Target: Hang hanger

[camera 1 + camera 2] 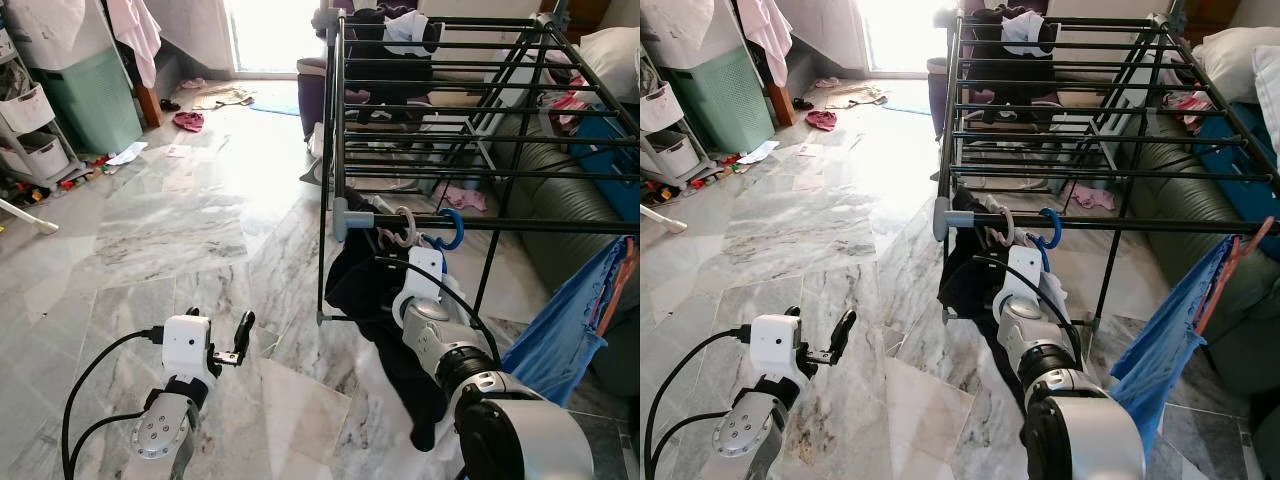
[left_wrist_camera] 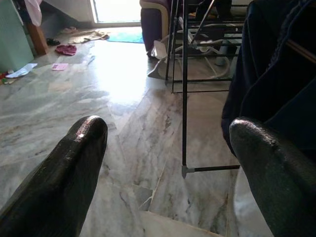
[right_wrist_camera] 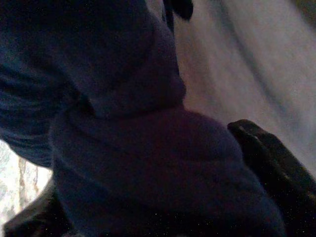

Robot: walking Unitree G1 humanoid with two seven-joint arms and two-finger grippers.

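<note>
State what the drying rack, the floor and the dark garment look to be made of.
Drying rack: thin black rods, probably painted metal, with grey plastic-looking end caps.
Floor: glossy grey-veined tiles, likely marble or a lookalike, reflecting window light.
Dark garment: soft navy fabric, hanging in limp folds.

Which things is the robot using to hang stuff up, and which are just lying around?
For the job:
right gripper
dark garment
pink hanger hook
drying rack

Lying about:
left gripper, open
blue cloth
green hamper
red cloth
</note>
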